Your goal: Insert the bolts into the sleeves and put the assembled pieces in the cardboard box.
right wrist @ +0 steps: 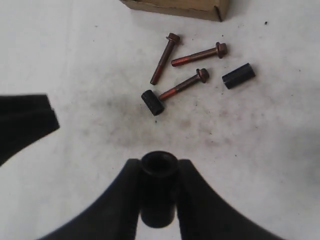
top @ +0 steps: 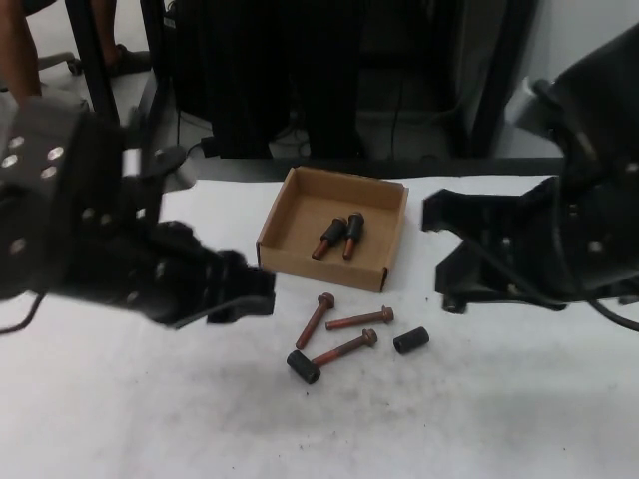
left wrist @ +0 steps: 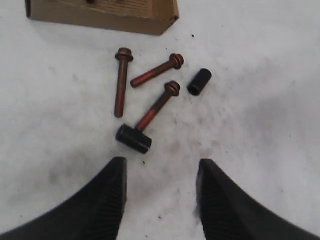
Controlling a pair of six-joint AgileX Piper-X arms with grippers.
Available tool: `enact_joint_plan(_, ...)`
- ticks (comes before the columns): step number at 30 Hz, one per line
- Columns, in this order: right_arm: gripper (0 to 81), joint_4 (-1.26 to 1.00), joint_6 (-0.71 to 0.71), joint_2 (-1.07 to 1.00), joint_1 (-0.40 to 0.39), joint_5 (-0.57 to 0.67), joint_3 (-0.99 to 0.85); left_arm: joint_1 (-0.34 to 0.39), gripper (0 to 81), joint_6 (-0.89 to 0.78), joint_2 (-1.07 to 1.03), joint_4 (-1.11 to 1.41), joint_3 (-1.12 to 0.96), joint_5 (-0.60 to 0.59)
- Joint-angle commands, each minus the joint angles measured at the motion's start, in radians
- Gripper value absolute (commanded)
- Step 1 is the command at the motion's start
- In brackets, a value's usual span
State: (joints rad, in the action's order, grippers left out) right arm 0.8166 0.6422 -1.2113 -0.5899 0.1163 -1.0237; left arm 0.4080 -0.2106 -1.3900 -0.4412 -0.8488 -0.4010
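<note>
My right gripper [right wrist: 159, 169] is shut on a black sleeve [right wrist: 159, 192], held upright above the white bench. My left gripper [left wrist: 161, 166] is open with nothing in it, a short way back from the loose parts. Three copper bolts [left wrist: 121, 82] [left wrist: 157, 70] [left wrist: 157, 105] lie in front of the cardboard box [top: 329, 182]. One black sleeve [left wrist: 133, 138] lies at the tip of the nearest bolt, and another sleeve [left wrist: 199, 81] lies apart, beside the bolt heads. Two assembled pieces [top: 327, 239] [top: 352, 236] lie inside the box.
The left arm [top: 120, 249] and the right arm [top: 559, 239] flank the parts on the bench. Dark frames and cables stand behind the bench's far edge. The other arm's black finger [right wrist: 25, 125] shows in the right wrist view.
</note>
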Motion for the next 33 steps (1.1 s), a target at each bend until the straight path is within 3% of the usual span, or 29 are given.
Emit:
enact_joint_plan(1,0.3,0.010,-0.051,0.051,0.008,0.011,0.021,0.006,42.5,0.028,-0.102,0.012,-0.096,0.018)
enact_joint_plan(12,0.3,0.014,-0.113,0.180,0.088,0.083,0.096,0.104,42.5,0.062,-0.384,0.011,-0.305,0.177)
enact_joint_plan(16,0.3,0.013,-0.118,0.217,0.096,0.085,0.096,0.124,42.5,0.108,-0.472,-0.005,-0.379,0.184)
enact_joint_plan(33,0.3,0.009,-0.141,0.234,0.096,0.092,0.096,0.126,42.5,0.276,-0.622,-0.102,-0.511,0.274)
